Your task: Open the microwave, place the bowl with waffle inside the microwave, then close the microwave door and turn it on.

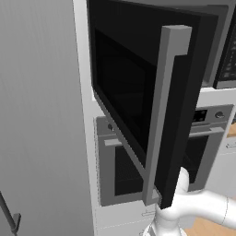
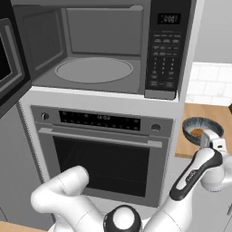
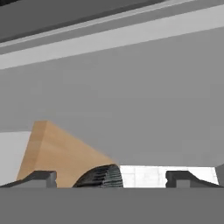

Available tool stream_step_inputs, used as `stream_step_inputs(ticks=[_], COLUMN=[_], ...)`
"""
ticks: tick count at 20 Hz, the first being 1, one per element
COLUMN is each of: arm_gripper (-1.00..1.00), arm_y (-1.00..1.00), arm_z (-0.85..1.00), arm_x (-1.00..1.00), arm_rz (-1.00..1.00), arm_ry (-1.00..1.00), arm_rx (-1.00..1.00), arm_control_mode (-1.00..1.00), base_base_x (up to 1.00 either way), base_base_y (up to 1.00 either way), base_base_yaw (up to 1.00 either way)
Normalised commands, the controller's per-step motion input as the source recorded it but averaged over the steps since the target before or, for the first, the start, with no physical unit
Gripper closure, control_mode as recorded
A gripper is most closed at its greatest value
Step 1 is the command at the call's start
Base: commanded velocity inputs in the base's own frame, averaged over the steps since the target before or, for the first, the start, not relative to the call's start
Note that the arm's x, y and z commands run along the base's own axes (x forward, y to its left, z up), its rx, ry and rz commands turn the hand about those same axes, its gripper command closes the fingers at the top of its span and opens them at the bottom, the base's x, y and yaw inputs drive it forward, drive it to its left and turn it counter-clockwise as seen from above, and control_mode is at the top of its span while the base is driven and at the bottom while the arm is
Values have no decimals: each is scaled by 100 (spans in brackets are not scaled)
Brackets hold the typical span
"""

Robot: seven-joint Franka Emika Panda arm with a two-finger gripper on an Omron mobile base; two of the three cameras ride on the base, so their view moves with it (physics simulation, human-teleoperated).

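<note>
**Gripper wide open beside the bowl, microwave standing open**

In the hand view the gripper point(image 3: 111, 179) has its jaws spread wide and nothing is held; the two dark fingertips point(image 3: 37, 178) stand well apart at the bottom of that picture. Between them sits the dark ribbed rim of the bowl point(image 3: 103, 177), close to the camera, with a wedge of wooden counter point(image 3: 52, 153) behind it and a plain grey wall above.

In the right base view the bowl point(image 2: 201, 129) rests on the wooden counter point(image 2: 213, 115) to the right of the oven column. Something orange-brown lies inside it; its shape is too small to make out. The white arm point(image 2: 199, 174) bends up from the lower part of the picture, and its hand end is just beside the bowl's near rim; whether it touches cannot be told.

The microwave point(image 2: 104, 50) is open: its grey cavity and round turntable plate point(image 2: 94, 69) are bare. Its button panel point(image 2: 165, 50) runs down the right side. The microwave door point(image 1: 138, 87) is swung out to the left, and in the left base view it fills the middle, with its tall grey vertical handle point(image 1: 163, 115) towards the camera.

Below the microwave sits the silver-framed oven point(image 2: 102, 154), door shut, with a horizontal bar handle and a knob at each end of its panel.
</note>
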Motion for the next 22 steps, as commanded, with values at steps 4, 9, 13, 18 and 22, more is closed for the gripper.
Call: stream_step_inputs(ticks=[4, 9, 13, 18, 22], arm_gripper=[-100, -100, -100, -100, -100], arm_y=[0, -9, -19, -27, -35], arm_z=[0, 0, 0, 0, -4], arm_x=[18, 8, 13, 21, 23], arm_rz=[-14, -3, 0, 0, 0], arm_ry=[8, 6, 4, 6, 7], arm_rx=[0, 0, 0, 0, 0], arm_control_mode=[-100, -100, -100, -100, -100], base_base_x=[0, 0, 0, 0, 0], base_base_y=[0, 0, 0, 0, 0], base_base_yaw=[0, 0, 0, 0, 0])
